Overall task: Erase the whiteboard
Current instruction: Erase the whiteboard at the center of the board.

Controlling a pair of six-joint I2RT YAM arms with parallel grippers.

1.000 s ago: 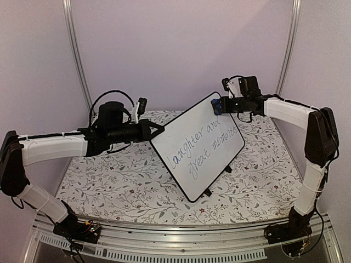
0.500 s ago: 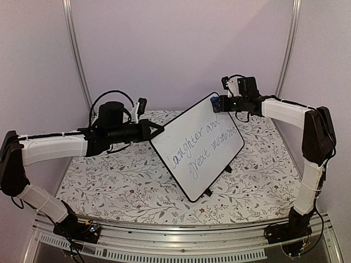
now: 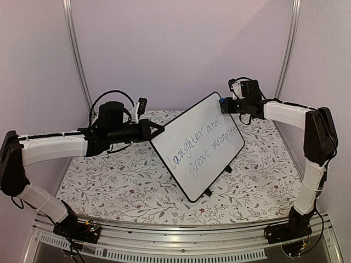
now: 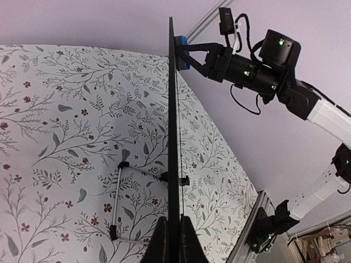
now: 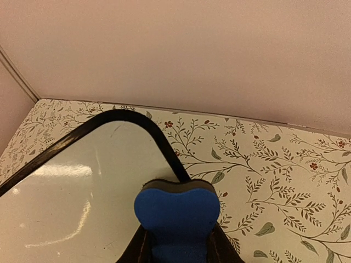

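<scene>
**Floral table, board gripped upright, eraser at its top corner**

Table covered in white cloth printed with grey sprigs and small red flowers. Metal rail along the near edge, with both arm bases bolted there. Plain pale walls behind and to the sides.

Near: the left arm reaches in from the left, low and roughly level. Left gripper clenched on the whiteboard, pinching the thin black rim at the board's left corner. The left wrist view looks straight down the board's edge, and both black fingers squeeze it from either side.

Middle: the board sits mid-table, up on edge and turned diamond-wise, its glossy face toward the top camera. Its lowest corner is close to the cloth. A bent wire prop with black tips rests on the cloth behind it. Cursive writing runs in two slanted lines, reading roughly "laughter and great memories". The first letters are darker blue and the rest thin and grey.

Far: the right arm arcs over from the right side. Right gripper grasps a blue eraser by its sides. The eraser sits at the board's top corner and overlaps the rounded rim there. The left wrist view shows the blue block against the face side of the edge, but firm contact can't be confirmed.
</scene>
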